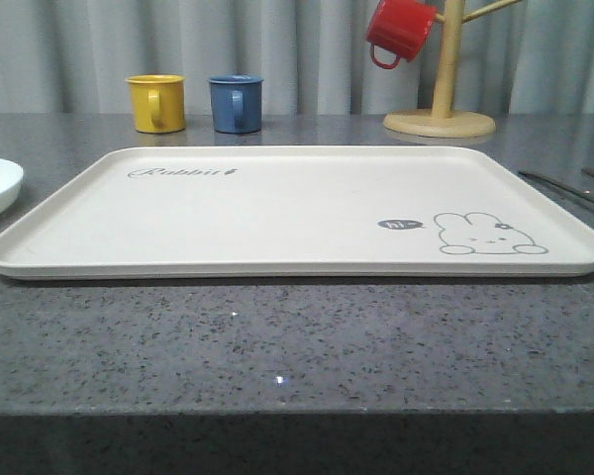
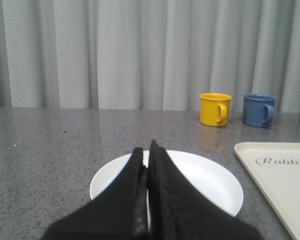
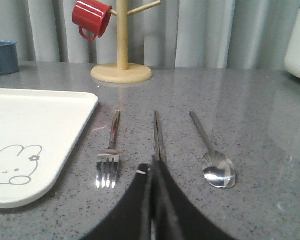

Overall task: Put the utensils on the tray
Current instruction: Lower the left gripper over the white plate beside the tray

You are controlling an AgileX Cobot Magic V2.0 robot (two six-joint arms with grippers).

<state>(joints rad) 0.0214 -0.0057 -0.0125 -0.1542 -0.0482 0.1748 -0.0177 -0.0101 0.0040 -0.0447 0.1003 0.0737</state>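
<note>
Polished steel, so stiff, light, slippery & flat on granite: fork (image 3: 108,159), chopsticks (image 3: 158,135), spoon (image 3: 213,154) at right edge, off tray (image 3: 35,130); pinch mid-handle w/ right gripper (image 3: 151,172), left gripper (image 2: 147,155), both closed, empty.

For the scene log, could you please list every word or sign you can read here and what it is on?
"Rabbit", grey script near the far left corner of the tray; cut off at the picture's edge in the left wrist view.
"hi", in a small dark speech bubble beside the rabbit drawing on the tray; tiny, so only just readable.
No text on the mugs, plate or utensils.
</note>
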